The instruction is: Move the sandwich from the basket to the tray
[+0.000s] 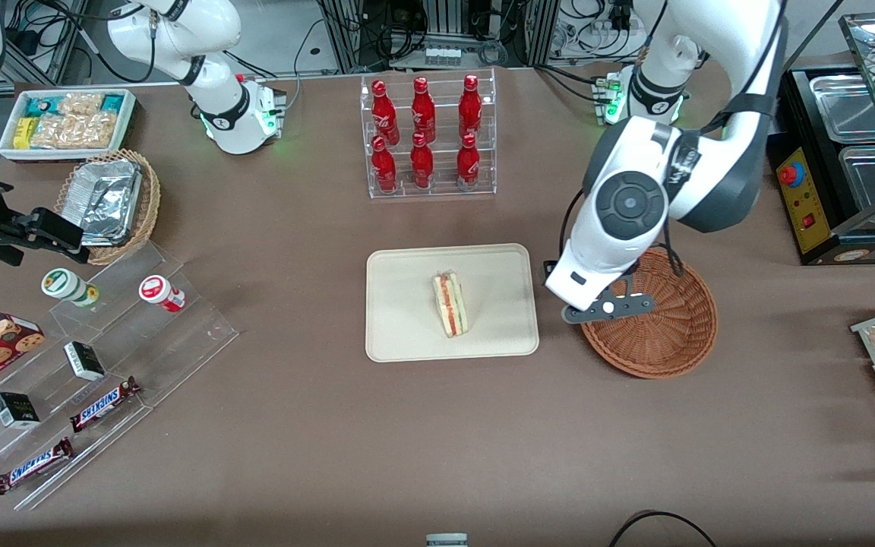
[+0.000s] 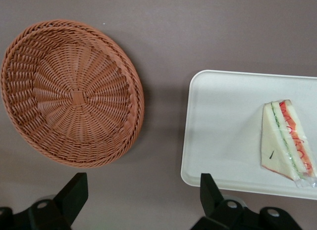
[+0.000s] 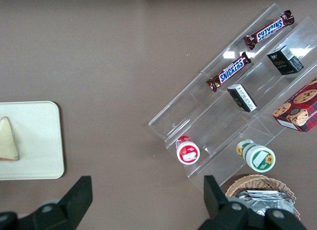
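Sandwich (image 1: 450, 305) on tray (image 1: 399, 334), end effector (image 2: 143, 200) released, apart, above basket (image 1: 673, 342) rim

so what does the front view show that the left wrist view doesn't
Of the two, only the front view shows the rack of red bottles, the snickers bars, the foil containers in a paler basket and the working arm itself, with its gripper hanging over the basket's rim on the tray's side.

Only the left wrist view shows the gripper's fingers spread apart and empty, and the whole inside of the basket with nothing in it.

Both show the brown basket, the tray beside it and the sandwich lying on the tray.
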### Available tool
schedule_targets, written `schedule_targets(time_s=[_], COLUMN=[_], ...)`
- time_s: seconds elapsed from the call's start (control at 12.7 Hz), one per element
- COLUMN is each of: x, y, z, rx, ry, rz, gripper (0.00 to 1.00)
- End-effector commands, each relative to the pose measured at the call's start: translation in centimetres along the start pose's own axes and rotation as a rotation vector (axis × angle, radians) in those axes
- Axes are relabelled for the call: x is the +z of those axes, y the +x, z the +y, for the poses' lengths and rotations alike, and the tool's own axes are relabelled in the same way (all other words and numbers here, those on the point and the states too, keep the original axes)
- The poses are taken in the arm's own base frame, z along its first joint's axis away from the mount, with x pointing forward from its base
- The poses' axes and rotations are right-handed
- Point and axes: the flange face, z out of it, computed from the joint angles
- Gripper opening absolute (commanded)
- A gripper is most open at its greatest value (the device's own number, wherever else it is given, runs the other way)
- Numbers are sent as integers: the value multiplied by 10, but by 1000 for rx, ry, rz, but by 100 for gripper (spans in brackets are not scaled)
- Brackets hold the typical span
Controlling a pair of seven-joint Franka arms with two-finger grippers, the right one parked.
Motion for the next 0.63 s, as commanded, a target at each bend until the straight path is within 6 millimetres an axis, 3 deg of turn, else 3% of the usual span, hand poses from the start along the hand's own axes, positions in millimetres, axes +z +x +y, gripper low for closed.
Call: schedule_targets(time_s=[0.0, 0.55], x=[-24, -83], y=[-6, -21], z=[-41, -164], rx=[56, 195], ry=[-5, -12], rz=[-18, -99], gripper=[100, 100])
